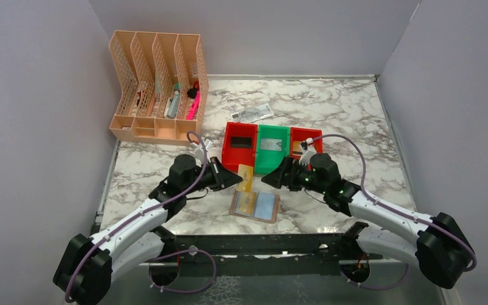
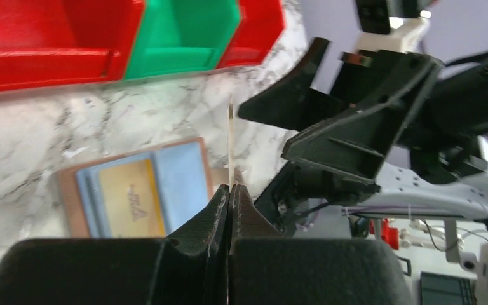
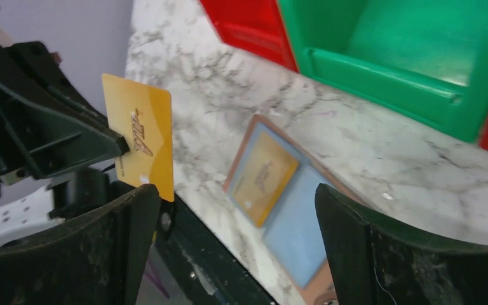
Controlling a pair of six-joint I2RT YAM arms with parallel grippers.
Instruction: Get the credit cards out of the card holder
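The card holder [image 1: 265, 208] lies open on the marble near the front edge, tan outside with pale blue panels; a gold credit card [image 1: 245, 203] sits in its left panel. My left gripper [image 1: 237, 180] is shut on another gold credit card [image 1: 246, 177], held upright just above the holder. That card shows edge-on in the left wrist view [image 2: 230, 143] and face-on in the right wrist view [image 3: 138, 135]. My right gripper [image 1: 268, 180] stands open facing the held card, its jaws wide apart and touching nothing. The holder also shows under it [image 3: 292, 222].
Three bins stand in a row behind the holder: red [image 1: 229, 152], green [image 1: 284, 155], red [image 1: 319, 141]. A dark card [image 1: 242, 142] lies in the left red bin, a silver one [image 1: 269, 145] in the green. A crumpled note [image 1: 253, 113] and a peach file organiser [image 1: 159, 86] sit further back.
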